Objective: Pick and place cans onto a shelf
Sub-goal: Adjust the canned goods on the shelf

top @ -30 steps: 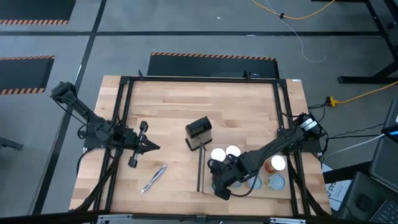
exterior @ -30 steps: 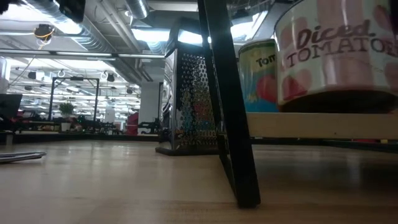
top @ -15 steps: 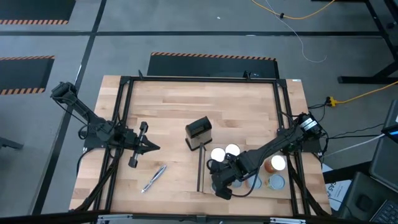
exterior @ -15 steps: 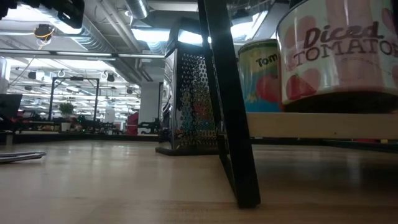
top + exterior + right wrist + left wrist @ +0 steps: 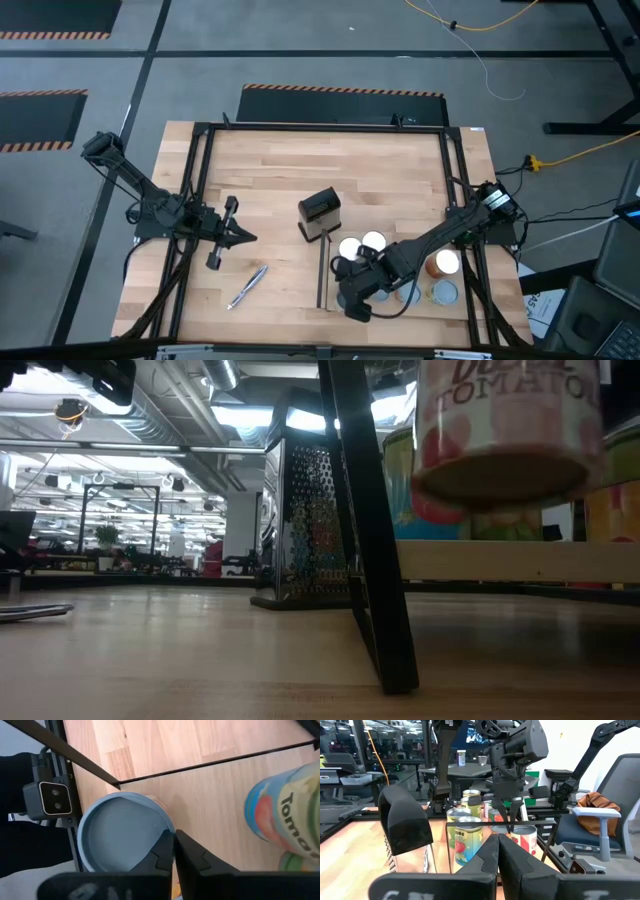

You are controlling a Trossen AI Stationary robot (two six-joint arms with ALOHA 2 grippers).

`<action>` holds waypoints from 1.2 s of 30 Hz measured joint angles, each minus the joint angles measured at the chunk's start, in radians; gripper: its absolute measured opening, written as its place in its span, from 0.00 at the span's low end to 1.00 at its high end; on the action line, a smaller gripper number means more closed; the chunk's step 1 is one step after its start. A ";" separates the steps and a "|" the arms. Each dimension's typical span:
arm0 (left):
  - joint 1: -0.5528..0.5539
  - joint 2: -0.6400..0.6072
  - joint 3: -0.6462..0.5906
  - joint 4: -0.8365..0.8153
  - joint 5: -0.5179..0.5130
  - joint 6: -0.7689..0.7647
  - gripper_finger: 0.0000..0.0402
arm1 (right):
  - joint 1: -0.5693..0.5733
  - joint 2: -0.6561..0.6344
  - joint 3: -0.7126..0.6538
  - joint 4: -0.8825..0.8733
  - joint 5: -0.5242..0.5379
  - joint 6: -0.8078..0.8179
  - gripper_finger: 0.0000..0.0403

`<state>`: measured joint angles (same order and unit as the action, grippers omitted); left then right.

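My right gripper point(image 5: 173, 836) is shut on a "Diced Tomatoes" can point(image 5: 505, 430) with a blue-grey top point(image 5: 120, 837). The can hangs above the near part of the shelf point(image 5: 500, 560), a pale wood panel with a thin black bar point(image 5: 320, 272) along its left side. Other cans stand on the shelf on their bases: two with white tops point(image 5: 361, 244), and one with a tomato label point(image 5: 285, 810) close beside the held one. My left gripper point(image 5: 248, 237) waits shut and level above the table's left part, touching nothing. My right gripper pinches the can's top rim point(image 5: 167, 834) between its two fingers. One finger lies over the lid and the other outside the wall. The fingers come steeply from above, as the left wrist view shows point(image 5: 511, 822). The can hangs below them, slightly tilted, its base clear of the shelf.
A black box grater point(image 5: 320, 214) stands just beyond the shelf's far left corner. A thin silver tool point(image 5: 247, 287) lies on the table left of the shelf. More cans point(image 5: 444, 278) stand at the shelf's right end. A black frame rail point(image 5: 463, 200) runs along the table's right side.
My right gripper has risen a little and rolled about its own axis. The tomato can has come up off the shelf board, shifted sideways and tipped slightly. It now hangs clear where it stood before.
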<state>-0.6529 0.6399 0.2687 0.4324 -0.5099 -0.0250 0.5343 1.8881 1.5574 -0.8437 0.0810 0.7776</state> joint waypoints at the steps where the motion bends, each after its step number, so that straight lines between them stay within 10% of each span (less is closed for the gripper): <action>1: 0.000 0.000 0.000 0.000 0.004 0.000 0.00 | 0.000 0.000 0.000 -0.001 0.004 -0.004 0.03; 36: 0.000 0.000 0.000 -0.001 0.007 0.000 0.00 | 0.000 -0.001 -0.043 -0.012 0.084 -0.104 0.03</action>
<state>-0.6529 0.6399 0.2684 0.4317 -0.5030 -0.0246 0.5344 1.8874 1.5146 -0.8558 0.1650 0.6739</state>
